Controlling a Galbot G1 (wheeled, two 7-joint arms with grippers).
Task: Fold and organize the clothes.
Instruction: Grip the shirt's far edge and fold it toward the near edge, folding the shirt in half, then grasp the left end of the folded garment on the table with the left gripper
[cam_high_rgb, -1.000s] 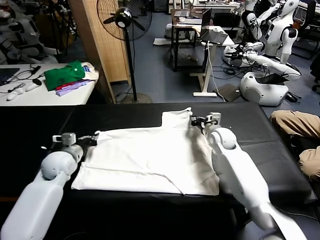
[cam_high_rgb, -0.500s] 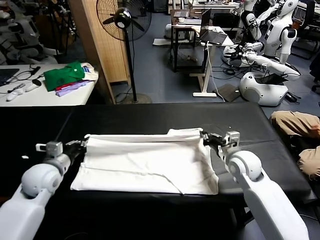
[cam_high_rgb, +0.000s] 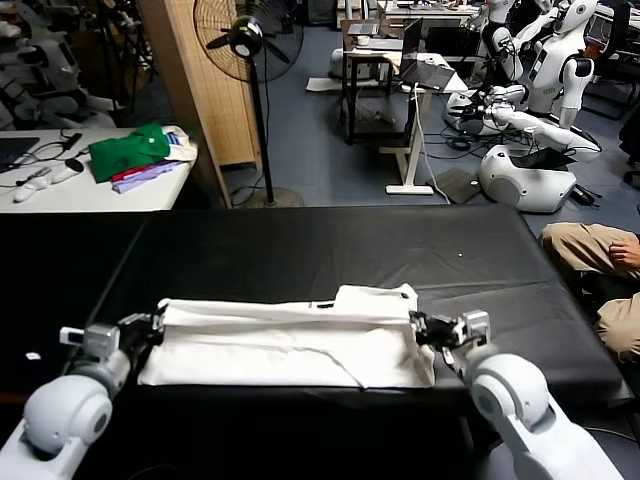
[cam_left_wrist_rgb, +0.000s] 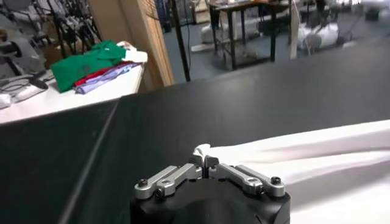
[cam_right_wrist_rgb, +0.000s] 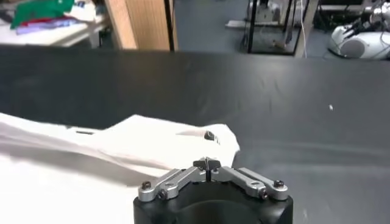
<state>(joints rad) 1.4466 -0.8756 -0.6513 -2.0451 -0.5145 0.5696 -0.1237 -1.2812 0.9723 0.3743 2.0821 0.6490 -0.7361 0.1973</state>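
Slippage is our main worry: each gripper pinches only a thin bit of the T-shirt, so an uneven pull could free a corner and skew the fold. We see the shirt folded lengthwise across the lower middle of the head view, on the black table. Our left gripper sits low at lower left, fingers closed on the cloth edge; our right gripper mirrors it at lower right, also clamped on fabric.
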